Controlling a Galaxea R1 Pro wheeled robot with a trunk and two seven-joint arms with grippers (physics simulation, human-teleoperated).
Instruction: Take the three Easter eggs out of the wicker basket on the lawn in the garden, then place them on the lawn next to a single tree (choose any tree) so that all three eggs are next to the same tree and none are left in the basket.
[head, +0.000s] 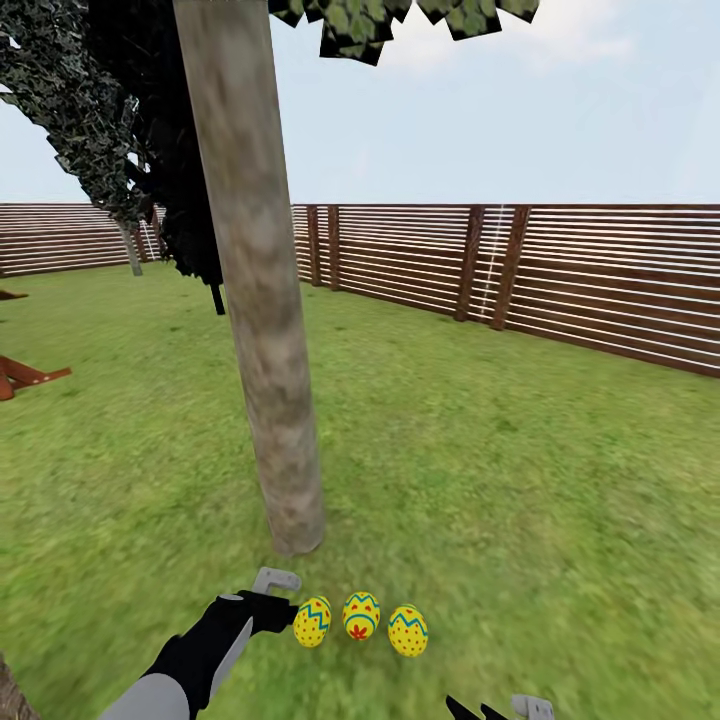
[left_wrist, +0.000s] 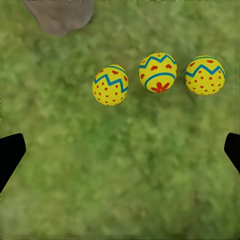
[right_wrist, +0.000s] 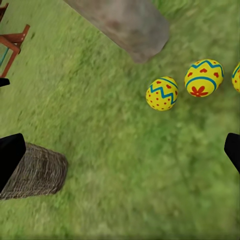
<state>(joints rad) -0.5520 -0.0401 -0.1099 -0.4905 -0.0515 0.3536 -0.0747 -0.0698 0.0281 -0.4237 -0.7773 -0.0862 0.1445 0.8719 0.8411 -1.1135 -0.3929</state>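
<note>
The robot's left gripper (head: 283, 597) hangs low over the lawn (head: 520, 480), jaws spread wide and holding nothing, its two dark fingertips (left_wrist: 10, 152) framing bare grass in the left wrist view. Just beside it, three Easter eggs (head: 361, 616) lie in a short row on the grass near the foot of the tree (head: 265, 330), whose thick grey-beige trunk leans slightly as it rises toward a blocky green canopy. The eggs sit close together without clearly touching. The right gripper (right_wrist: 120, 150) is also open and empty, hovering farther back; its wrist view takes in the wicker basket (right_wrist: 37, 172) standing on the grass well apart from the eggs, though its inside cannot be seen from that angle. A brown slatted fence (head: 560, 275) closes off the garden behind.

With all three eggs beside one trunk, the placing step appears complete. What remains, by this reading, is only for the left arm to lift straight up and away without nudging the nearest egg.
</note>
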